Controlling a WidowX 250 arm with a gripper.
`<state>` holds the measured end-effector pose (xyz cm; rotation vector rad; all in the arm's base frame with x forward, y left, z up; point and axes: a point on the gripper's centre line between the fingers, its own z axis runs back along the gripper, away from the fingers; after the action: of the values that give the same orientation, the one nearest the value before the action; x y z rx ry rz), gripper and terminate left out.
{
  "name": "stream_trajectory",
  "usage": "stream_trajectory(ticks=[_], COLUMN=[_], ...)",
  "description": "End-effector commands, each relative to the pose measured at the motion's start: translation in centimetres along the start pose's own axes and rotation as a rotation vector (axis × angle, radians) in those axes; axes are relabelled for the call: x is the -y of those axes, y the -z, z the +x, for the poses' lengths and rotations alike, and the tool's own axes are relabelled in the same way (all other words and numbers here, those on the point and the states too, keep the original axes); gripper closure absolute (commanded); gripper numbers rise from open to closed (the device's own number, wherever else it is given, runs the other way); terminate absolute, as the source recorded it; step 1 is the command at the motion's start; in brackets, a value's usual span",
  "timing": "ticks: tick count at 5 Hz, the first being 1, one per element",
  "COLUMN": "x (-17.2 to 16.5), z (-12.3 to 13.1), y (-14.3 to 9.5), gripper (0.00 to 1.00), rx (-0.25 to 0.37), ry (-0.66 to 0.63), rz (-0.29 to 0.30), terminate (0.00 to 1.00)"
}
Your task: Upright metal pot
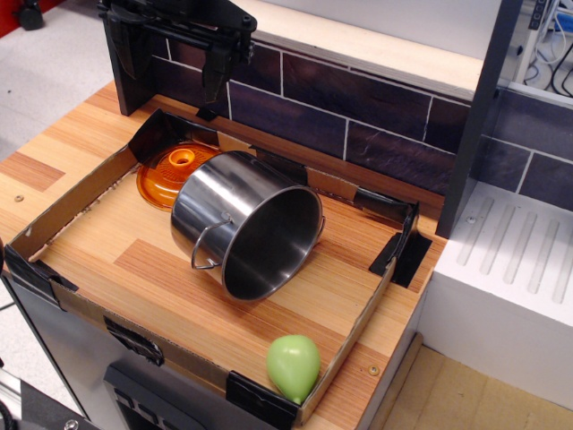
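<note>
The shiny metal pot (243, 222) lies on its side in the middle of the cardboard-walled wooden tray (81, 193), its open mouth facing the front right. A thin wire loop handle (208, 246) shows on its near side. My black gripper (175, 67) hangs at the top left, above and behind the pot, well apart from it. Its two fingers (215, 76) point down with a gap between them and hold nothing.
An orange translucent lid (170, 170) lies behind the pot at the tray's back left, partly hidden by it. A green fruit (294, 365) sits at the front right corner. A dark tiled wall (358, 112) runs behind. A white ribbed drainboard (510, 260) stands to the right.
</note>
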<state>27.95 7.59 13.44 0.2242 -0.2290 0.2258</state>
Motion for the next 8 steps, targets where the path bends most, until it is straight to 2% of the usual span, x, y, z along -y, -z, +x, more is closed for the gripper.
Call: stream_trajectory(ticks=[1,2,3,4,5,6,7,8], x=[0.0,1.8,3.8,5.8,7.8,8.8,9.9,9.9], z=[0.0,-0.4,-1.0,-2.4,-5.1,-6.5,-7.9,-7.8], y=[0.0,-1.9,-4.8,-6.5,-5.4,-4.1,-2.3,-1.1], gripper=[0.00,0.00,0.00,0.00,0.00,0.00,0.00,0.00], rx=[0.000,-0.012,0.012,-0.012,-0.024,0.059,0.058,0.107], ry=[0.000,0.003,0.029,0.100,0.219,0.241,0.315,0.311], rz=[0.000,0.013,-0.043,-0.107,-0.041,0.060,0.092,0.168], terminate=[0.00,0.00,0.00,0.00,0.00,0.00,0.00,0.00])
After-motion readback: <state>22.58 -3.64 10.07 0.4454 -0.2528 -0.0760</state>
